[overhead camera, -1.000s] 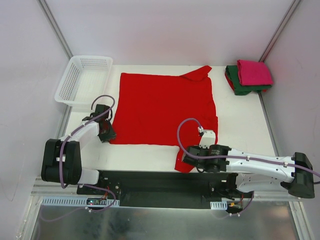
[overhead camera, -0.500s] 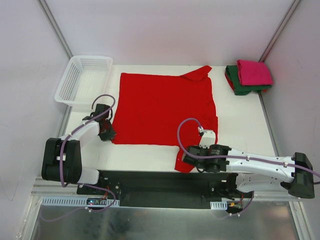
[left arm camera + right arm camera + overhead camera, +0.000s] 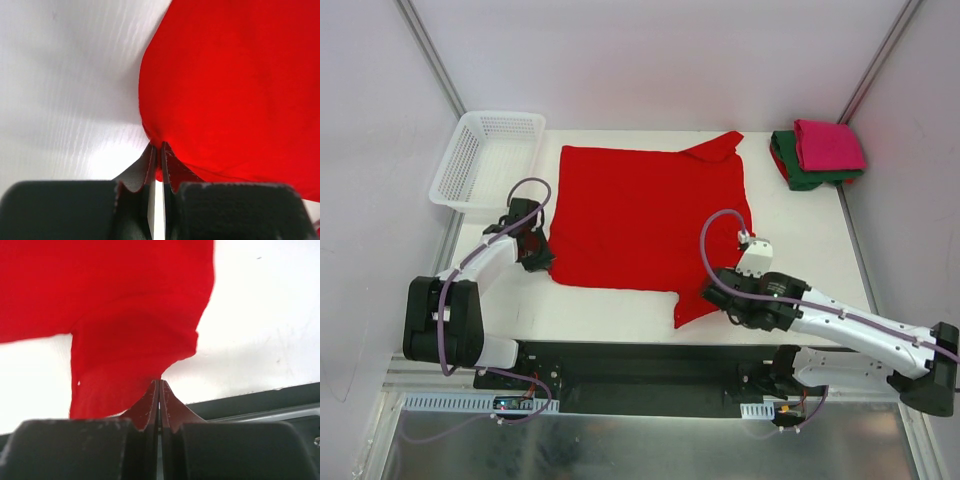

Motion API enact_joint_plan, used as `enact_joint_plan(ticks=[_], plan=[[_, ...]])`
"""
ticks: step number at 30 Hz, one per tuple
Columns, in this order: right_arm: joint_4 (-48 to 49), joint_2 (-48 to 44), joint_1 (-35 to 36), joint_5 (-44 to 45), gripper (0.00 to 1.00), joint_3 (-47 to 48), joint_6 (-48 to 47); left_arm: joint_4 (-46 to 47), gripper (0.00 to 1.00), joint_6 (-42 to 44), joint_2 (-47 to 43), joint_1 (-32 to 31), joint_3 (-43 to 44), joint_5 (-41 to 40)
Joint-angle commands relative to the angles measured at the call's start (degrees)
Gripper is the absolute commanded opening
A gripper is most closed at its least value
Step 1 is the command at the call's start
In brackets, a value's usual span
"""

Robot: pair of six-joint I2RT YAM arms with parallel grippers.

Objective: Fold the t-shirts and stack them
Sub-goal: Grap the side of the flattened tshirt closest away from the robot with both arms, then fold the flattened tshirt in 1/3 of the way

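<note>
— What's different on the left?
— The left gripper (image 3: 541, 261) has pinched shut on the corner of the red t-shirt (image 3: 650, 215) that lay just ahead of its fingertips, and it has drawn that corner away from the arm bases.
— And the right?
— The right gripper (image 3: 716, 298) has swung out to its right and forward. The flap it clamps has followed it and now trails off to its left.

red t-shirt (image 3: 650, 220) spread flat; pink t-shirt (image 3: 828, 144) atop green t-shirt (image 3: 802, 176) (both folded).
</note>
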Motion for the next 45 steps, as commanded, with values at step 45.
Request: enact_joint_plan(ticks=[45], plan=[[24.4, 14.6, -41.8, -6.6, 0.01, 20.5, -44.1, -1.9, 0.0, 4.0, 13.0, 5.1, 23.4, 6.0]])
